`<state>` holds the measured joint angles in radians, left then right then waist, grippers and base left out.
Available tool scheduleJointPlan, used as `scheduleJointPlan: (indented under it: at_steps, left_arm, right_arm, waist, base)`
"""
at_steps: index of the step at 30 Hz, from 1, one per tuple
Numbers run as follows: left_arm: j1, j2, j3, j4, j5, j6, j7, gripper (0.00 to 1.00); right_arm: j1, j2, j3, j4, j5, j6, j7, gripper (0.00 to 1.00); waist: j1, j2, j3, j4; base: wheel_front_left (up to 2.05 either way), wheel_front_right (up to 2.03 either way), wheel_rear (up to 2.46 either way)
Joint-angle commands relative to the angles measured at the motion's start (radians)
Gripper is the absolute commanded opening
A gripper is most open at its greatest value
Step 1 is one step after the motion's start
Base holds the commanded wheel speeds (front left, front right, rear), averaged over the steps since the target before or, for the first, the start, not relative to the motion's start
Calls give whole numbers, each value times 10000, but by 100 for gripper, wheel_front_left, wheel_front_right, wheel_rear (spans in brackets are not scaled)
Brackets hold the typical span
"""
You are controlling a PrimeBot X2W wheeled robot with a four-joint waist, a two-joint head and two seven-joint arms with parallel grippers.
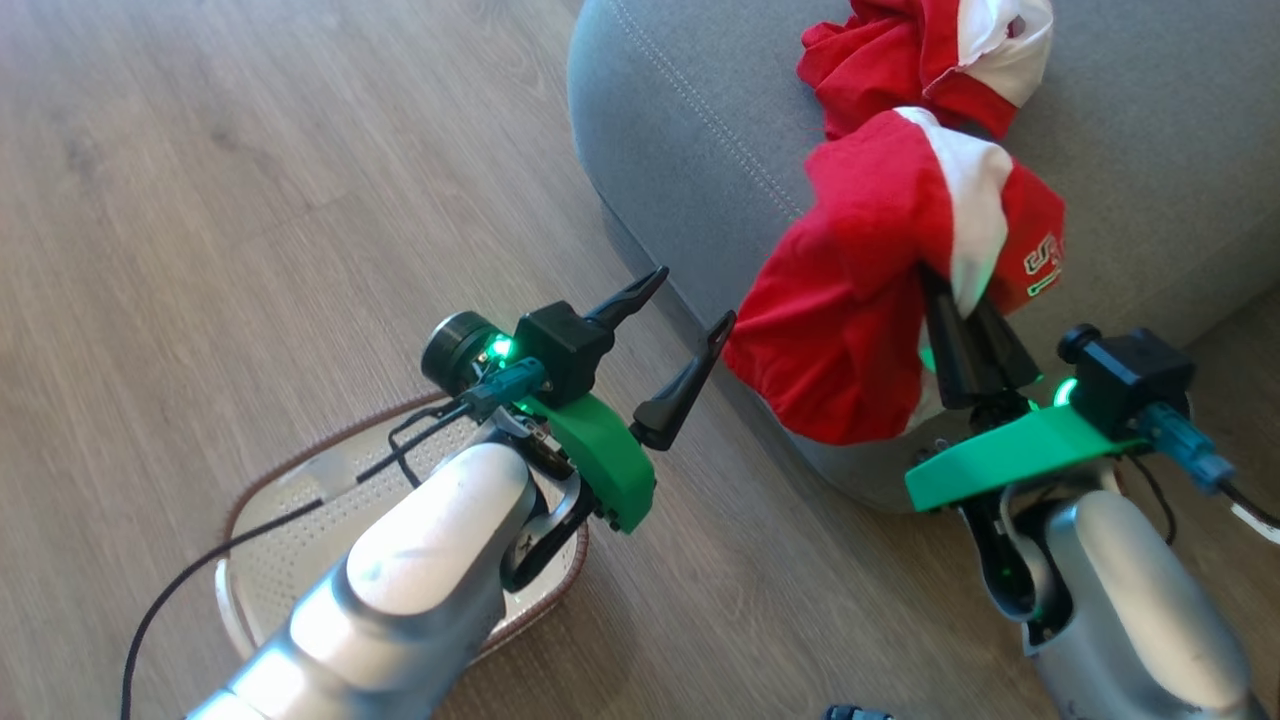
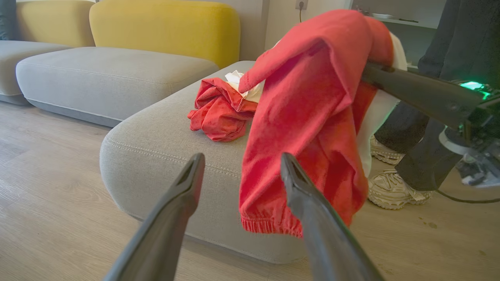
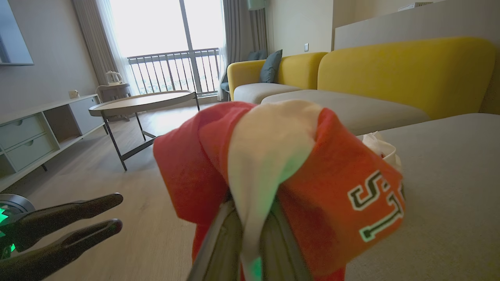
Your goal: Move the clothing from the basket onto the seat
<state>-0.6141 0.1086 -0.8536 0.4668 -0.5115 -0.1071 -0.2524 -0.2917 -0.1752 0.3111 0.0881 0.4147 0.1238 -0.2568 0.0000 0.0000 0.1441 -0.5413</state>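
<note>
One red and white piece of clothing (image 1: 860, 300) hangs from my right gripper (image 1: 955, 300), which is shut on its white panel at the near edge of the grey seat (image 1: 700, 130). This garment (image 3: 273, 168) drapes over my right fingers and shows lettering. It (image 2: 312, 117) dangles down the seat's (image 2: 156, 148) front corner. A second red garment (image 1: 920, 50) lies bunched on the seat, also the crumpled heap (image 2: 220, 109). My left gripper (image 1: 680, 330) is open and holds nothing, above the floor left of the hanging garment. The basket (image 1: 290, 510) sits on the floor under my left forearm.
Wood floor (image 1: 250, 200) surrounds the seat. A person's legs and pale shoes (image 2: 394, 187) stand beyond the seat. A yellow-backed sofa (image 3: 390, 66), a round coffee table (image 3: 144, 103) and a low cabinet (image 3: 35, 132) stand farther off.
</note>
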Motion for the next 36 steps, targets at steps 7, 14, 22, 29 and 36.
scheduleJointPlan:
  at_steps: [7, 14, 22, 29, 36]
  left_arm:
    - [-406, 98, 560, -433, 349, -174, -93, 100]
    - [-545, 245, 411, -668, 374, -222, -93, 100]
    - [-876, 461, 88, -947, 457, -232, -93, 100]
    - [-1375, 741, -390, -1087, 349, -234, -90, 100]
    - [-1754, 1078, -767, -1156, 230, -235, -1, 100]
  right_arm:
    - [-262, 187, -714, -630, -481, 69, -49, 0]
    - [-1413, 196, -1542, -605, -928, 69, -49, 0]
    - [-2789, -178, -2454, -212, -1399, 69, -49, 0]
    - [-4090, -775, -3406, 535, -1692, 69, -49, 0]
    - [-5429, -1557, -3994, 1399, -2132, 69, -49, 0]
  waist:
    - [0, 0, 539, -57]
    - [0, 0, 1146, -80]
    - [0, 0, 1880, 138]
    - [0, 0, 2769, 419]
    - [0, 0, 3624, 632]
  base:
    - [0, 0, 0]
    - [0, 0, 0]
    - [0, 0, 0]
    - [0, 0, 0]
    - [0, 0, 0]
